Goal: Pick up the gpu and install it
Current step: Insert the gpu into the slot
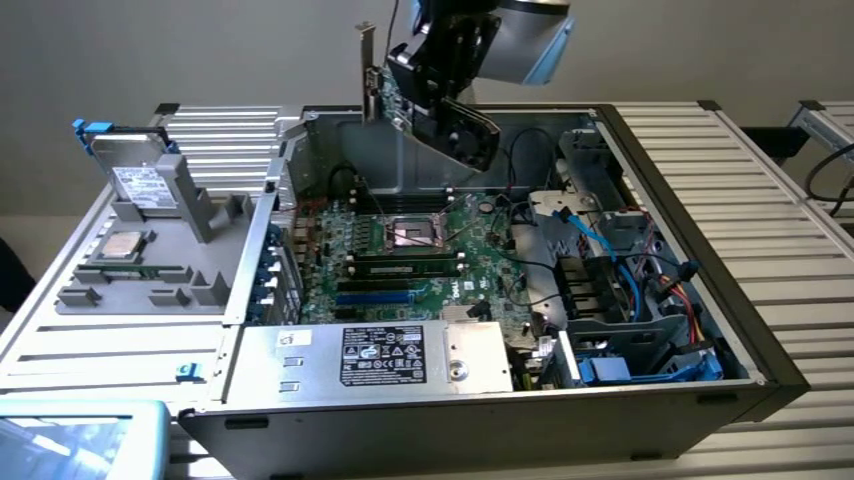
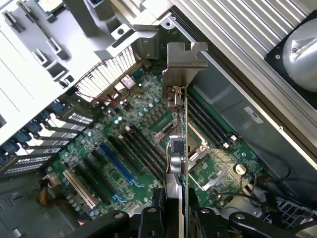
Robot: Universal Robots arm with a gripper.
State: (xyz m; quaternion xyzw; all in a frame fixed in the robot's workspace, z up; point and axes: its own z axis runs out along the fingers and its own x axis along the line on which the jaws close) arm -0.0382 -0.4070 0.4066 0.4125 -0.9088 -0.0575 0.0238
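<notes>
My gripper [image 1: 441,75] is shut on the gpu [image 1: 430,108] and holds it in the air above the back half of the open computer case [image 1: 694,300]. The card is tilted, its black cooler facing the exterior camera and its metal bracket [image 1: 364,70] standing up. In the wrist view the gpu [image 2: 184,144] shows edge-on between my fingers [image 2: 149,218], its silver bracket [image 2: 184,62] pointing away from me. Under it lies the green motherboard [image 2: 129,124] with the blue slot [image 2: 115,166] and the processor socket [image 1: 416,236].
A grey fixture [image 1: 147,270] on the exterior view's left holds a silver hard drive [image 1: 138,182] and a processor [image 1: 124,243]. The power supply [image 1: 387,355] fills the case's near side. Cables and a drive cage [image 1: 641,290] crowd the right.
</notes>
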